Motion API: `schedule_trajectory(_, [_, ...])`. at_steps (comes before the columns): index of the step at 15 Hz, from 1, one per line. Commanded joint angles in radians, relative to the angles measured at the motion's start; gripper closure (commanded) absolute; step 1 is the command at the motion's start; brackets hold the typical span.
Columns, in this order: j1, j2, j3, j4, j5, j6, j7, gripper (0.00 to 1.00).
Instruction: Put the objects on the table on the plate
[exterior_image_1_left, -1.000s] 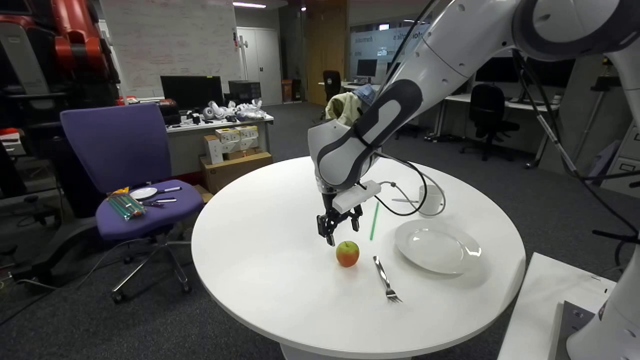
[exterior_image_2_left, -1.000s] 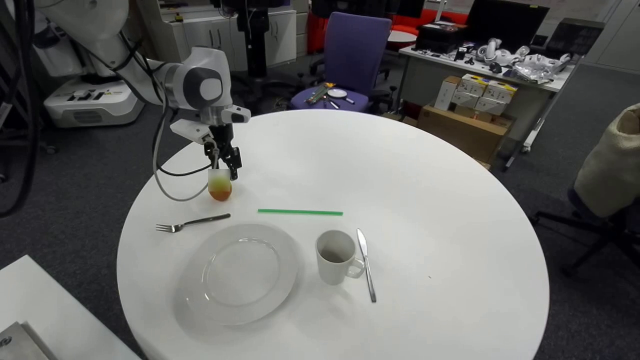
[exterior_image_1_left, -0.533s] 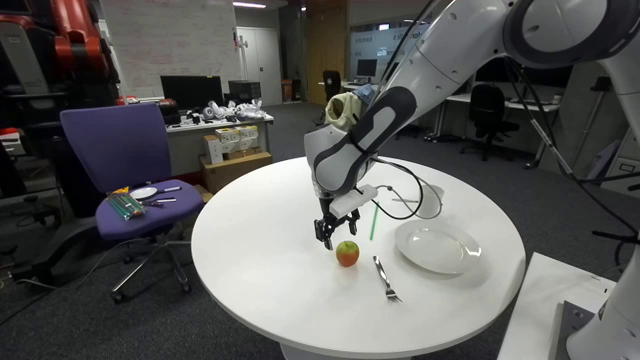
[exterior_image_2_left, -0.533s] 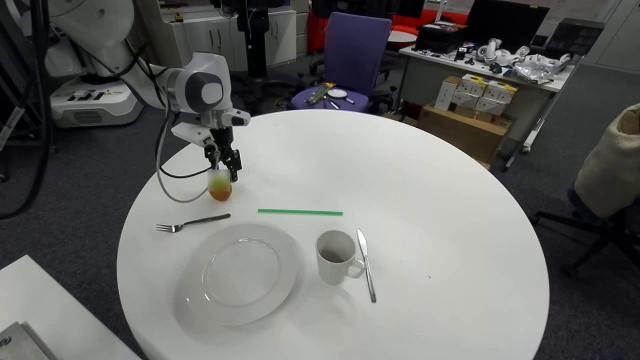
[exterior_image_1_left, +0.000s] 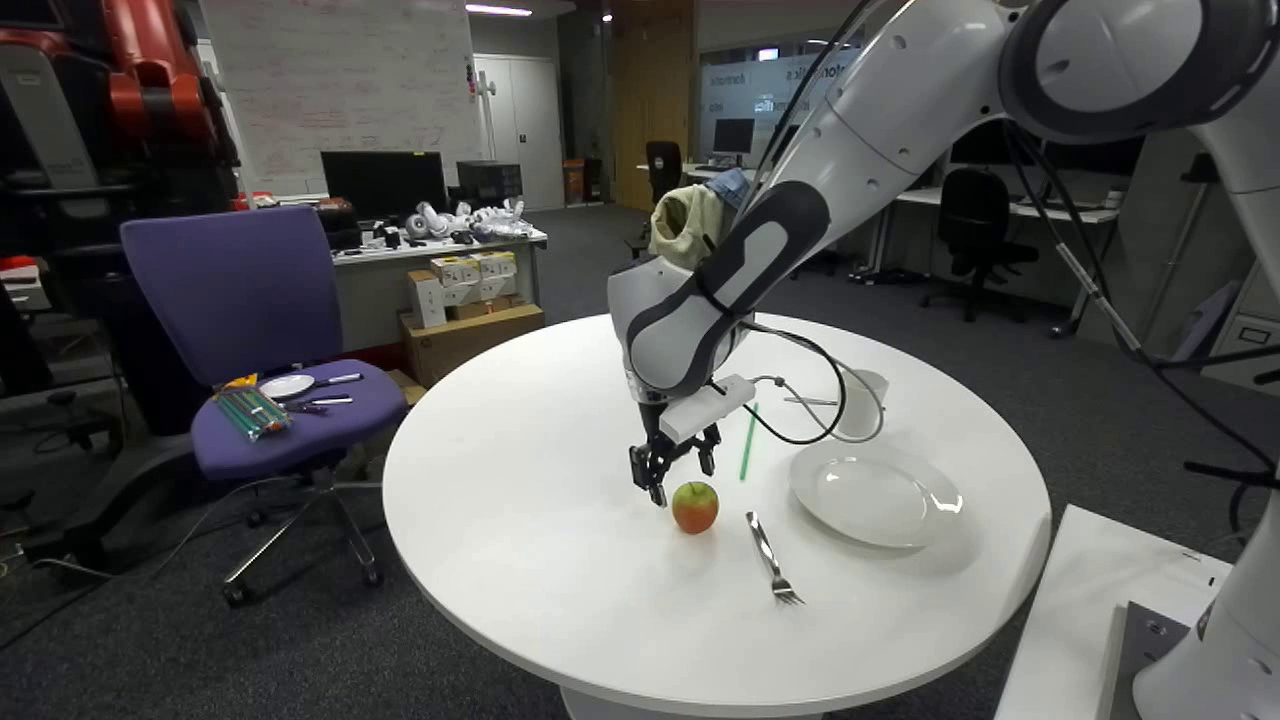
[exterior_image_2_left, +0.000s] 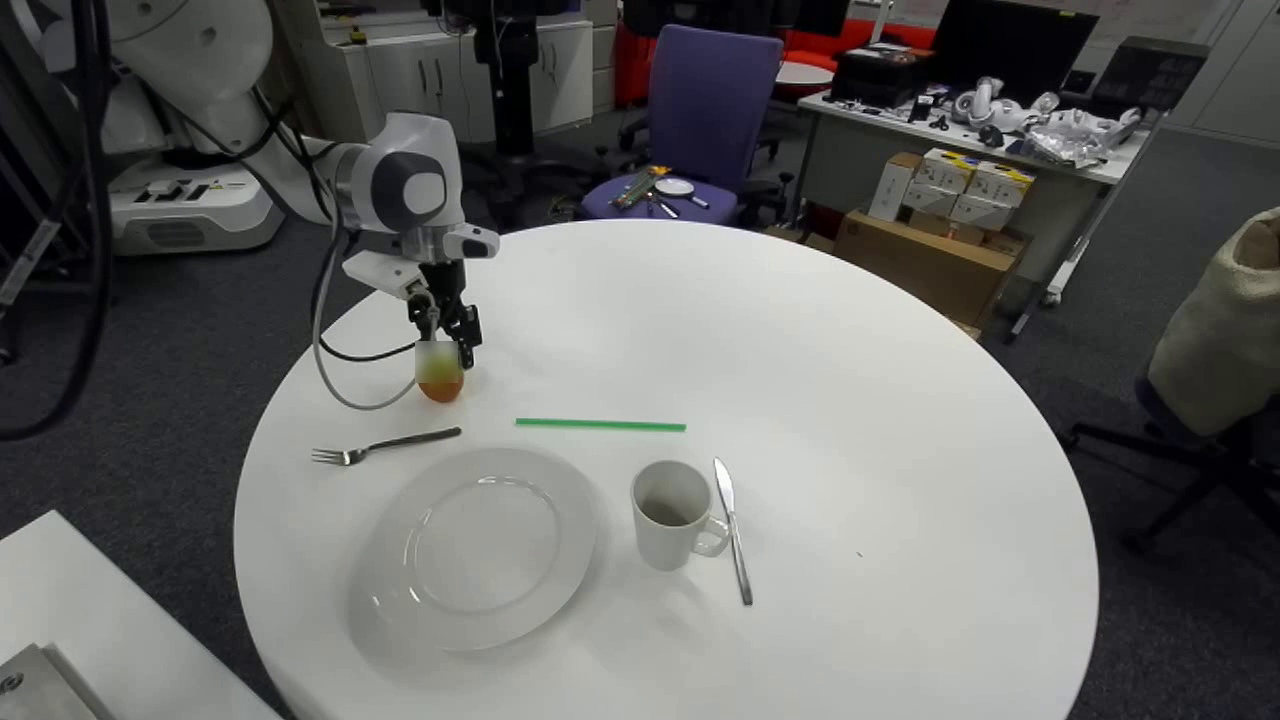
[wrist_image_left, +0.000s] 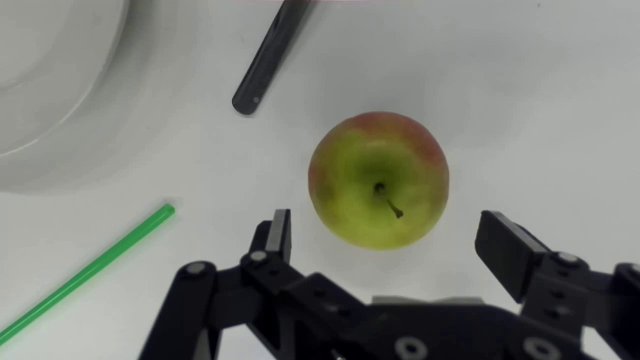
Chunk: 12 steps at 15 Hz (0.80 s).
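Closest in an exterior view, a white side table (exterior_image_2_left: 90, 620) runs out of frame. On the round white tabletop (exterior_image_2_left: 850, 350), first come the shallow dinner plate (exterior_image_2_left: 485, 550), cut off in the wrist view, and an upright white mug (exterior_image_2_left: 662, 545); looping cables (exterior_image_1_left: 800, 443) cross in front of the mug in an exterior view. A table knife (exterior_image_2_left: 738, 550) lies just beside the mug's handle, touching or not I cannot tell. Past the plate are a fork (exterior_image_2_left: 410, 440) and a green straw (exterior_image_2_left: 600, 424). The apple (wrist_image_left: 378, 170) sits beyond, stem up, the fork lying between it and the plate; in an exterior view a blurred pale patch covers its top. Near it hangs the pincer (wrist_image_left: 386, 217), released, fingers (wrist_image_left: 281, 232) spread wider than the apple and clear of it in the wrist view. Past the tabletop's edge stands a purple office chair (exterior_image_2_left: 712, 100), small items (exterior_image_1_left: 287, 387) on its seat hard to make out; farther off, a cluttered desk (exterior_image_2_left: 1095, 168) with a monitor (exterior_image_2_left: 1010, 50) above stacked boxes (exterior_image_2_left: 945, 185).
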Motion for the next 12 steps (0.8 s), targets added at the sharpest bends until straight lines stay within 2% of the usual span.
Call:
schedule_trajectory(1, [0.001, 0.006, -0.005, 0.017, 0.008, -0.019, 0.006, 0.00])
schedule_trajectory(12, [0.005, 0.033, -0.007, 0.017, 0.008, -0.022, 0.008, 0.00])
